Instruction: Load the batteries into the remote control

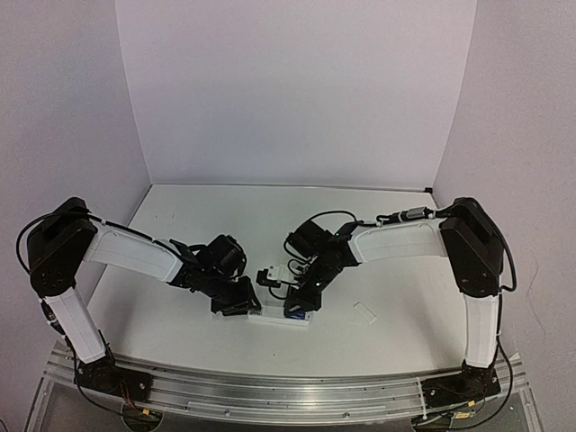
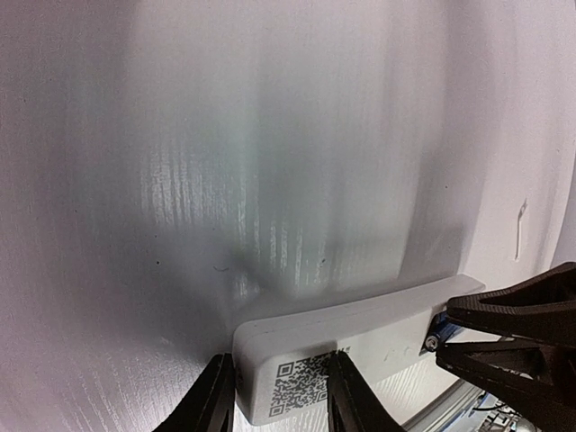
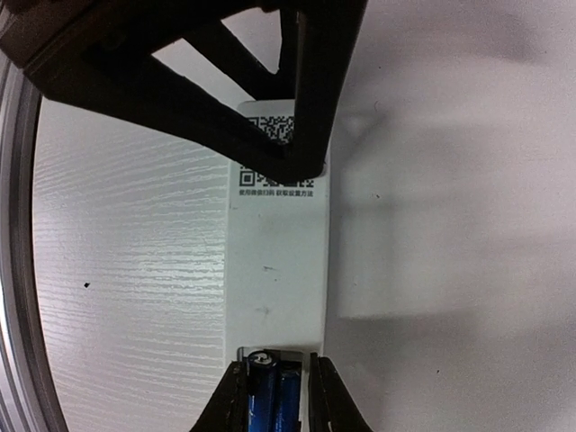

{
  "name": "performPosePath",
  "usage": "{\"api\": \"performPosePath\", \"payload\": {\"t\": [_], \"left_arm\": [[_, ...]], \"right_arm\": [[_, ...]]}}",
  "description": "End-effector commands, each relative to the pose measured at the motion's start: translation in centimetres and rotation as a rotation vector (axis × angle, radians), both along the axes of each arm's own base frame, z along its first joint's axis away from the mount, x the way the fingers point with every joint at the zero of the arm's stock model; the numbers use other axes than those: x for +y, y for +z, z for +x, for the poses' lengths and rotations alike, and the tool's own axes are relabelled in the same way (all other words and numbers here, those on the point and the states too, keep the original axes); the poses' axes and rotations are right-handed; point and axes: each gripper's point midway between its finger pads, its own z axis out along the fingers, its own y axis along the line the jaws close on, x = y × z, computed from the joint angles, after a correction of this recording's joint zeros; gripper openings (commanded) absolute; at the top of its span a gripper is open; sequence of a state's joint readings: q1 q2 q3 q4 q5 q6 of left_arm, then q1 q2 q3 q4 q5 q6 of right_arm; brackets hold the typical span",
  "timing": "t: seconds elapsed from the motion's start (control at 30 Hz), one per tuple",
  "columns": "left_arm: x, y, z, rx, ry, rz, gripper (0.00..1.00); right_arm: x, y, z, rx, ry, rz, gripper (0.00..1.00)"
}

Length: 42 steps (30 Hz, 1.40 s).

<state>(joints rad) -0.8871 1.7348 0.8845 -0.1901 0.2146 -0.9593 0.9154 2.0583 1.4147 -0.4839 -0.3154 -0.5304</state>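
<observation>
Near the worktop front edge, seen from above: one slim white remote, lying flat, pinched by left jaws at one end, right jaws open around the batteries at the other; one cover apart. From left wrist: QR-labelled end clamped. From right wrist: open bay holding two blue batteries, side by side.

QR code on remote control; tiny print beneath illegible.

The batteries run off the bottom edge.
</observation>
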Motion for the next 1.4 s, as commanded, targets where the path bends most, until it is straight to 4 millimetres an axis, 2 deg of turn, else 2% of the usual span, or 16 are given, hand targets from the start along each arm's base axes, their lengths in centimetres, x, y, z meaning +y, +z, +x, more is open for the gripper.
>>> {"api": "performPosePath", "payload": {"t": [0.0, 0.07, 0.2, 0.3, 0.43, 0.5, 0.57, 0.63, 0.7, 0.87, 1.07, 1.17, 1.37], "left_arm": [[0.7, -1.3, -0.4, 0.02, -0.013, 0.062, 0.35], [0.8, -1.3, -0.4, 0.019, -0.011, 0.061, 0.35], [0.8, -1.2, -0.4, 0.019, -0.009, 0.061, 0.35], [0.9, -1.1, -0.4, 0.015, -0.007, 0.06, 0.35], [1.0, -0.9, -0.3, 0.009, 0.0, 0.061, 0.36], [1.0, -0.8, -0.1, 0.004, 0.005, 0.061, 0.36], [1.0, -0.7, 0.1, 0.0, 0.013, 0.062, 0.36], [1.1, -0.7, 0.1, 0.001, 0.023, 0.065, 0.36], [1.2, -0.6, 0.1, 0.004, 0.033, 0.073, 0.36], [1.2, -0.3, 0.4, -0.005, 0.045, 0.076, 0.36], [1.1, -0.5, 0.6, -0.016, 0.023, 0.091, 0.36], [1.3, -0.6, 0.6, -0.02, 0.016, 0.105, 0.36], [1.4, -0.7, 0.7, -0.03, 0.012, 0.11, 0.36]], "right_arm": [[0.7, 2.5, 0.8, -0.042, -0.021, 0.049, 0.22], [1.1, 3.6, 0.9, -0.033, -0.047, 0.075, 0.27], [1.8, 6.5, 0.8, 0.005, -0.111, 0.142, 0.44], [2.0, 8.7, 0.0, 0.055, -0.152, 0.201, 0.62], [2.0, 11.3, 0.5, 0.073, -0.268, 0.253, 0.77], [1.5, 12.3, 2.0, 0.079, -0.436, 0.247, 0.88], [0.3, 12.5, 3.5, 0.136, -0.697, 0.223, 0.89], [-1.5, 11.8, 3.7, 0.216, -0.92, 0.183, 0.91], [-2.5, 11.0, 2.8, 0.33, -1.064, 0.16, 0.91], [-3.8, 8.5, 0.4, 0.525, -1.229, 0.065, 0.93], [-6.0, 6.3, 0.3, 0.539, -1.417, -0.019, 0.91], [-6.0, 4.9, -0.1, 0.571, -1.452, -0.061, 0.87], [-3.9, 3.3, -0.4, 0.62, -1.417, -0.111, 0.81]]}}
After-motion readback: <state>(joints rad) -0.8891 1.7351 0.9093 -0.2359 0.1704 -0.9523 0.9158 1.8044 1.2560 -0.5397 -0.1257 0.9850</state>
